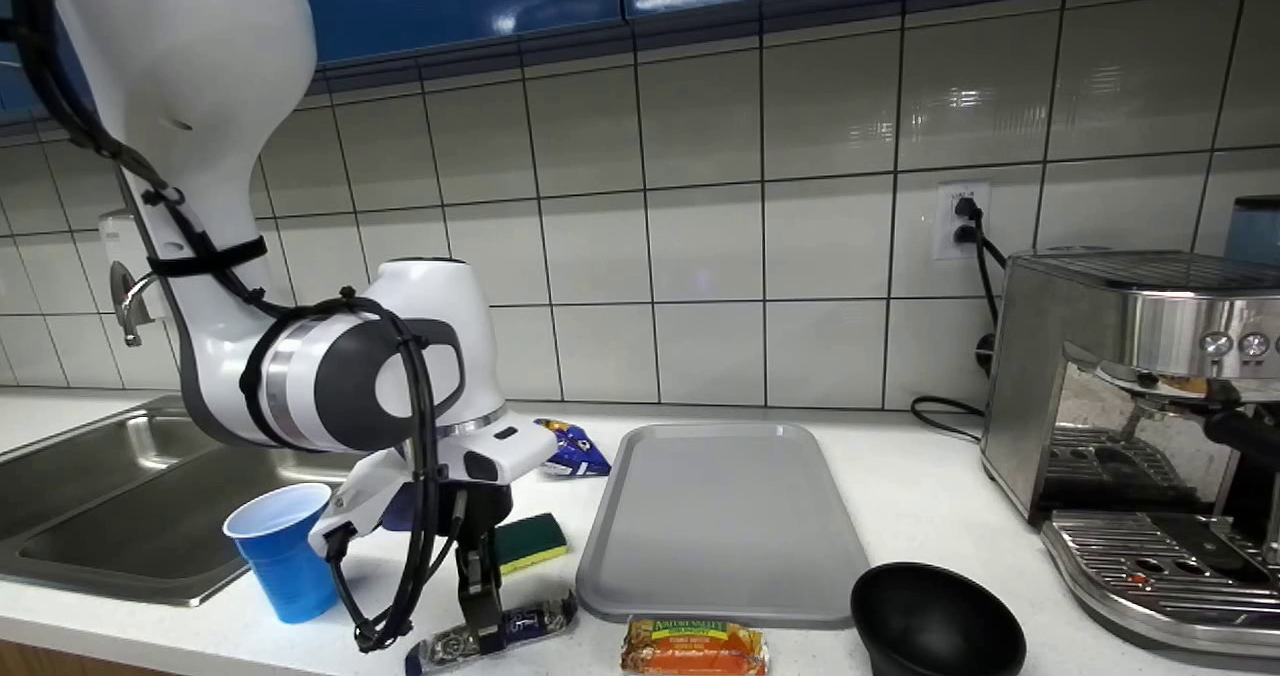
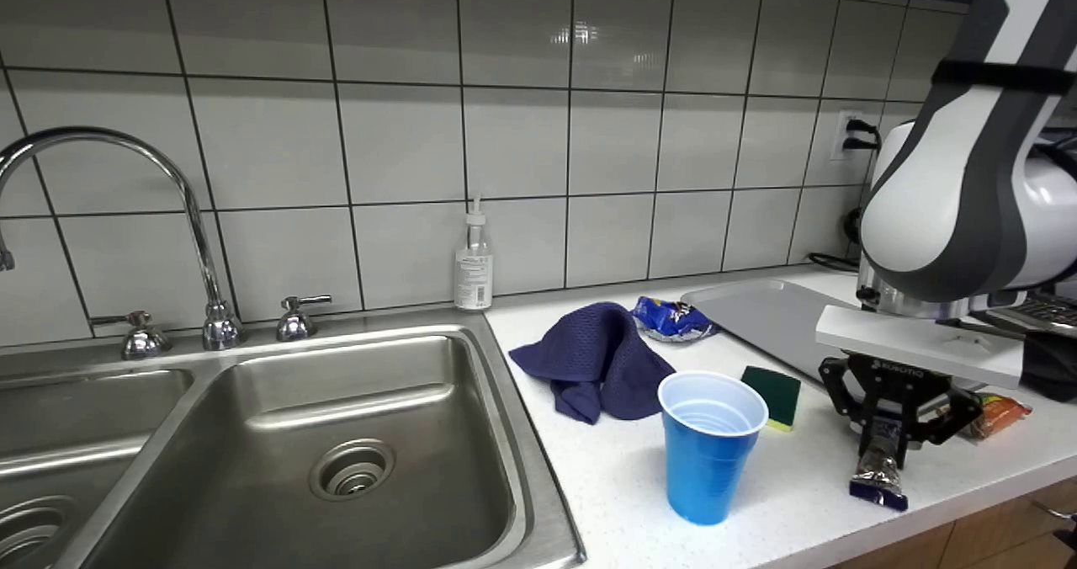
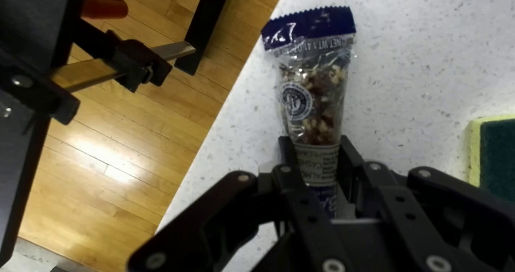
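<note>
On the counter (image 2: 623, 485), a wrapper (image 3: 312, 91) with nuts (image 3: 320, 125) inside is clasped by the gripper (image 3: 315, 153); a blue cup (image 2: 711, 459) stands nearby.

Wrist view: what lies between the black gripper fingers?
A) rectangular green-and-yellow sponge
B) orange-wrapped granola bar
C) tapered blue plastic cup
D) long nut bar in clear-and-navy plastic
D: the long nut bar in clear-and-navy plastic shows between the black fingers, its navy end jutting out past their tips.

In an exterior view, find 1 rectangular green-yellow sponge (image 1: 533, 543) behind oblong navy film-wrapped bar (image 1: 537, 622), right of tapered blue plastic cup (image 1: 292, 566).
</note>
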